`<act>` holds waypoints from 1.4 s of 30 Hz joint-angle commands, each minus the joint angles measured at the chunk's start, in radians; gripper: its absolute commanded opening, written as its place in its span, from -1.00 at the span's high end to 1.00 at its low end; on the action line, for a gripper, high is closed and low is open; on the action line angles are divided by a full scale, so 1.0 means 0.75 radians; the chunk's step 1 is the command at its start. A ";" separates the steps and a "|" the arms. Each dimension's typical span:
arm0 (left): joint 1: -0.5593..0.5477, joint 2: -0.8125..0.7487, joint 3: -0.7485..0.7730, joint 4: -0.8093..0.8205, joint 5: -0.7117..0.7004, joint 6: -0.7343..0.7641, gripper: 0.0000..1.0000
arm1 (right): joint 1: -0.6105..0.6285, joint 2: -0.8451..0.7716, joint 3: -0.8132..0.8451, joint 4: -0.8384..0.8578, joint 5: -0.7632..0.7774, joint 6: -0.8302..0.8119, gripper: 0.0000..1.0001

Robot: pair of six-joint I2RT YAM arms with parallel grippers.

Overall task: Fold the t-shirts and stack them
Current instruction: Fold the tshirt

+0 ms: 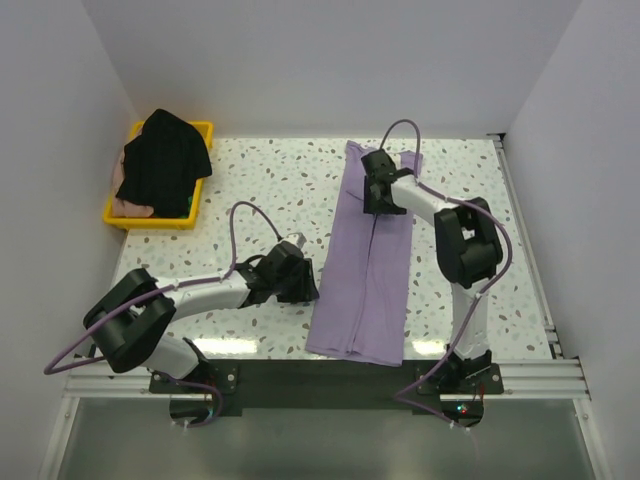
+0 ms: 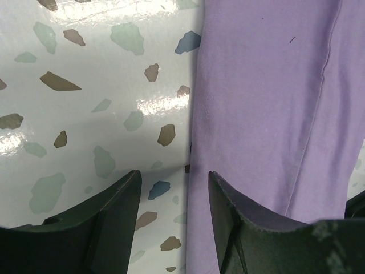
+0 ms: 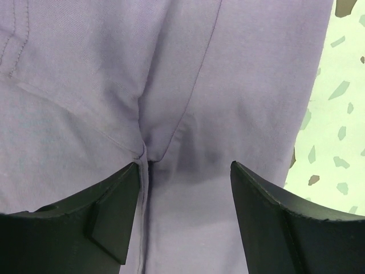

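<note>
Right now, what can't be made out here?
Pink shirt: top view, mostly buried under the black shirt in the yellow tray.
Purple shirt: top view, right gripper covers part of its far end.
Left gripper: wrist view, contact with the cloth unclear.

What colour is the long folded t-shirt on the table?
The t-shirt is plain lavender-purple, with no pattern; the top external view shows it best.

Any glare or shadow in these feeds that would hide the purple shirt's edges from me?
Top view: glare bands on the table along its near edge, none on the lavender shirt. Left wrist view: bright sheen on the table, yet the shirt's edge reads sharply. Right wrist view: a shadow on the cloth between the right gripper's fingers; the table at right is washed out.
</note>
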 commanded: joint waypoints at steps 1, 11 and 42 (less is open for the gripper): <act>0.001 0.023 -0.026 0.041 -0.026 0.024 -0.11 | -0.024 -0.094 -0.032 0.059 -0.054 0.038 -0.36; 0.001 0.040 -0.030 0.049 -0.022 0.026 -0.11 | -0.096 -0.129 -0.166 0.141 -0.207 0.099 -0.36; 0.172 0.334 0.279 0.039 0.123 0.141 -0.11 | -0.202 0.391 0.428 0.014 -0.344 0.097 -0.33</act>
